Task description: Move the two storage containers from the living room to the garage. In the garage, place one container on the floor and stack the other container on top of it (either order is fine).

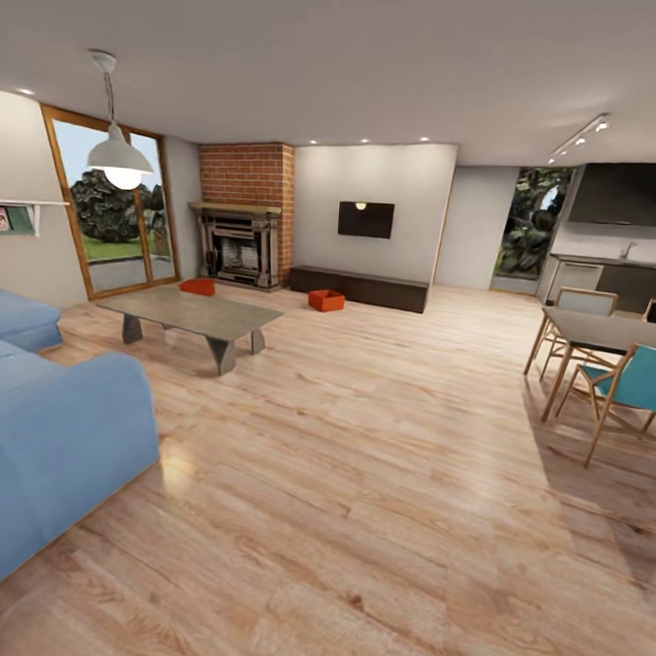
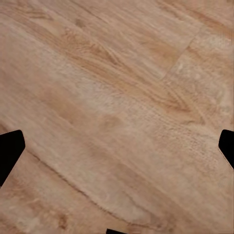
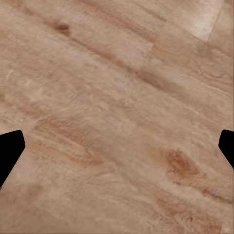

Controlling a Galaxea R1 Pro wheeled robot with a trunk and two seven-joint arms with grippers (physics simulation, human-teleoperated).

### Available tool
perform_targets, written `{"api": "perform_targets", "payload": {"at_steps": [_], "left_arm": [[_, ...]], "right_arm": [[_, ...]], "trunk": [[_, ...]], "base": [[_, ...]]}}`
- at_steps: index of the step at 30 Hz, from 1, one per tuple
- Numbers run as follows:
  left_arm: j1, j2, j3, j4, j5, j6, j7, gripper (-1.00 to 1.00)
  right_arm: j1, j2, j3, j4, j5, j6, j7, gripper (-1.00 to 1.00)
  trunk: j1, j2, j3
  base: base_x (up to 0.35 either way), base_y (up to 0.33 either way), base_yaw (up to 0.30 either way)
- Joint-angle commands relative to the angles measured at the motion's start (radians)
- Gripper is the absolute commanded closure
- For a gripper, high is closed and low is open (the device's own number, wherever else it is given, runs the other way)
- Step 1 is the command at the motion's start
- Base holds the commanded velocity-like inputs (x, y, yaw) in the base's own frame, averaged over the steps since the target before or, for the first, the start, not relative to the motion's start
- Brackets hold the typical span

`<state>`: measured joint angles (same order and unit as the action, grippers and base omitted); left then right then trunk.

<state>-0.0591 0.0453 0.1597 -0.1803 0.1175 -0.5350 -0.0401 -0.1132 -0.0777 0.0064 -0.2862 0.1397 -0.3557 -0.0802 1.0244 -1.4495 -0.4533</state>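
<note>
Bins, orange-red and open-topped, sit on the wood floor (image 1: pixel 379 448) by the fireplace (image 1: pixel 238 245): one (image 1: pixel 198 286) before it, one (image 1: pixel 326 300) beside. We see both grippers (image 2: pixel 117 146) (image 3: pixel 117 146) spread wide, empty.

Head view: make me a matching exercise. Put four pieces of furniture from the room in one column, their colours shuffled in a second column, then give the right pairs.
Things:
1. sofa
2. coffee table
3. fireplace surround
4. nearest dining chair

Colours:
A. red brick
B. teal seat on a light wood frame
C. grey
D. blue

Right pairs: 1-D, 2-C, 3-A, 4-B
</note>
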Motion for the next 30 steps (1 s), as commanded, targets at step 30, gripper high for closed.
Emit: {"api": "perform_targets", "payload": {"at_steps": [30], "left_arm": [[-0.001, -0.007, -0.002, 0.002, 0.011, -0.003, -0.004, -1.00]], "right_arm": [[-0.001, 0.001, 0.000, 0.001, 0.009, -0.002, -0.009, -1.00]], "trunk": [[0.001, 0.000, -0.001]], "base": [[0.329, 0.000, -0.126]]}}
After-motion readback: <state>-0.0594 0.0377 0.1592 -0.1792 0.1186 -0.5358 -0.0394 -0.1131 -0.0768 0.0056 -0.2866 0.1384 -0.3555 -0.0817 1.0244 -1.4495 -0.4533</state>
